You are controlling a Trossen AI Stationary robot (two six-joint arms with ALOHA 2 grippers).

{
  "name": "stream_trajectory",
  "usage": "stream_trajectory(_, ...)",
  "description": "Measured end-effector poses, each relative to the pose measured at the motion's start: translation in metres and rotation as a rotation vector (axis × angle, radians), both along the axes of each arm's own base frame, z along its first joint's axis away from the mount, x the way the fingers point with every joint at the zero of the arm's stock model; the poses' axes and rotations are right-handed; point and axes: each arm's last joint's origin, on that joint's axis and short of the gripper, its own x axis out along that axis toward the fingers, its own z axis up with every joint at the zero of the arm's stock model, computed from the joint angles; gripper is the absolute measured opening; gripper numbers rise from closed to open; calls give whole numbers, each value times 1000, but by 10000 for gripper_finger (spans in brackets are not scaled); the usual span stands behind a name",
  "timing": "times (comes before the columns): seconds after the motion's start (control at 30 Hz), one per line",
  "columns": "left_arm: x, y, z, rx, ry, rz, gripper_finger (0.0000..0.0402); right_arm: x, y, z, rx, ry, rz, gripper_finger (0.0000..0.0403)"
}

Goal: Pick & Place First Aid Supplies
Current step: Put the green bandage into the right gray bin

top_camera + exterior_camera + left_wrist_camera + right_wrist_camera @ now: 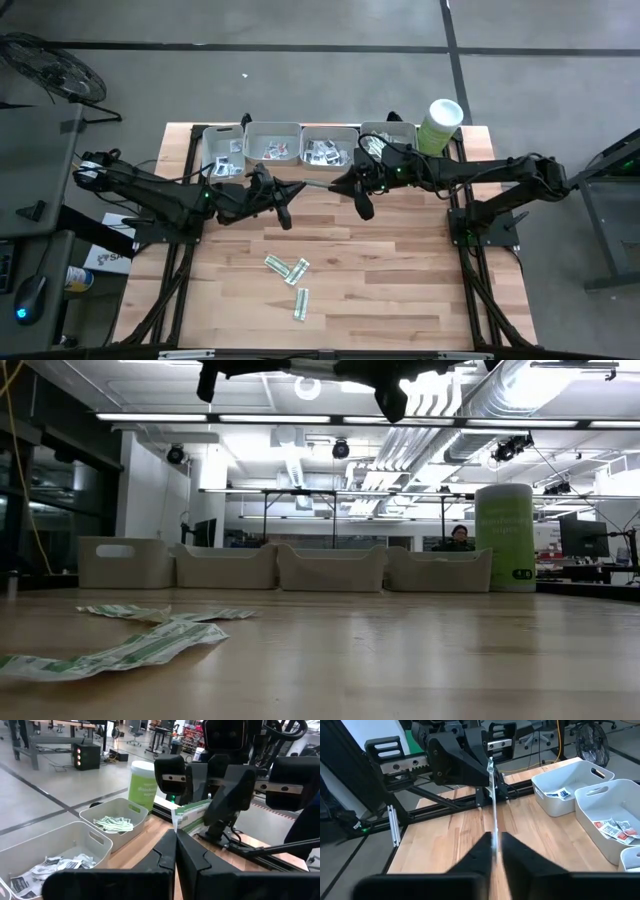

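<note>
Both dark arms reached inward from opposite sides and met above the middle of the worktop, just in front of its far edge, each stretched nearly level with its wrist pointing at the other. The left gripper (303, 187) had its jaws pressed fully together, and a pale green-white strip (192, 815) was caught between them. The right gripper (335, 186) faced it tip to tip, its jaws narrowed around the opposite end of that same strip, so the two grippers stood almost touching.
</note>
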Motion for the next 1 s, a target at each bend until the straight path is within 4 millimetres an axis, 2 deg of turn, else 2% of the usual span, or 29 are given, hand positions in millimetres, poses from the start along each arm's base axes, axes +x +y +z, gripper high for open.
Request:
stream_trajectory(0.1,0,0,0,0,0,-2,0,0,0,0,0,5,0,8)
stream_trajectory(0.4,-2,0,0,37,26,-10,0,-3,-2,-8,35,90,-36,2)
stream_trajectory(1.0,-4,0,2,42,25,-11,0,-3,-2,-7,46,91,-52,0)
